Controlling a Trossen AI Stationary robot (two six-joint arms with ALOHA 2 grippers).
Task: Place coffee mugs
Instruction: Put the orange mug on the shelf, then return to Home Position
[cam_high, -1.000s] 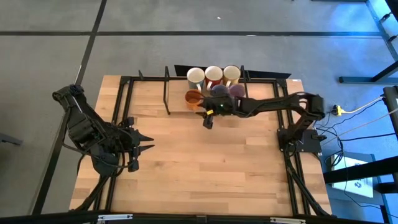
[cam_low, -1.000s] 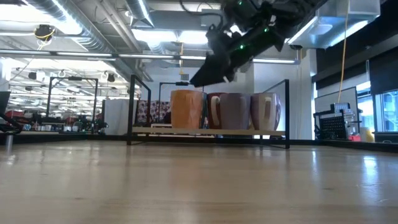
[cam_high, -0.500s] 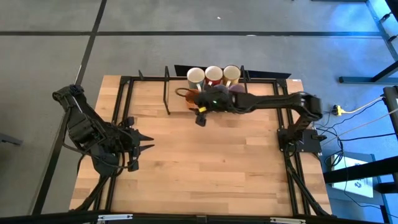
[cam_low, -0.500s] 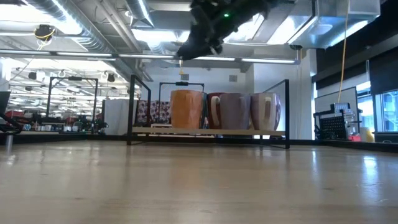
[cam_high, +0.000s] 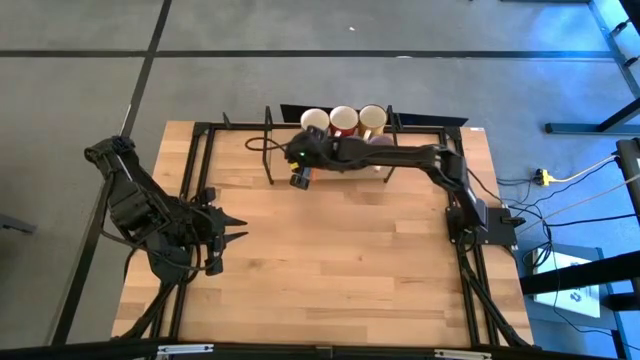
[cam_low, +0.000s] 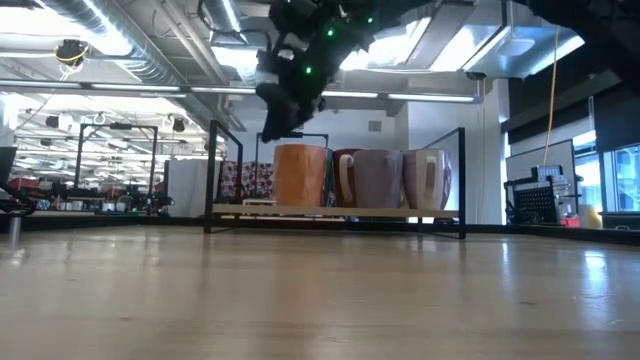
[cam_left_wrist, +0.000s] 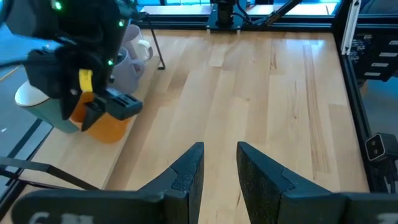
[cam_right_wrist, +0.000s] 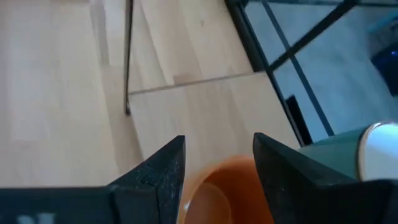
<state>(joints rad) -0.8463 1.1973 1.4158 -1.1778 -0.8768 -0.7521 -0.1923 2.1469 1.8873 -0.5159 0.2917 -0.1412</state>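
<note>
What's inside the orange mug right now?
Nothing visible: the right wrist view looks past the open right gripper into the orange mug, showing bare orange wall. The lower part of the inside lies beyond the picture's edge, so it can't be checked.

Lighting: bright, even, from overhead ceiling strip lights (cam_low: 250, 60) (glaring in low view). Right wrist view softly blurred; shadows faint.

Six small round ceramic mugs stand upright at the table's far edge, touching in two rows. The glossy orange mug (cam_low: 301, 177) is at the front row's left end, with two lavender-purple mugs (cam_low: 378, 178) beside it — one probably hidden from above. Behind: a teal-green mug (cam_high: 315, 122), a red mug (cam_high: 344, 120), a cream mug (cam_high: 373, 118).
</note>
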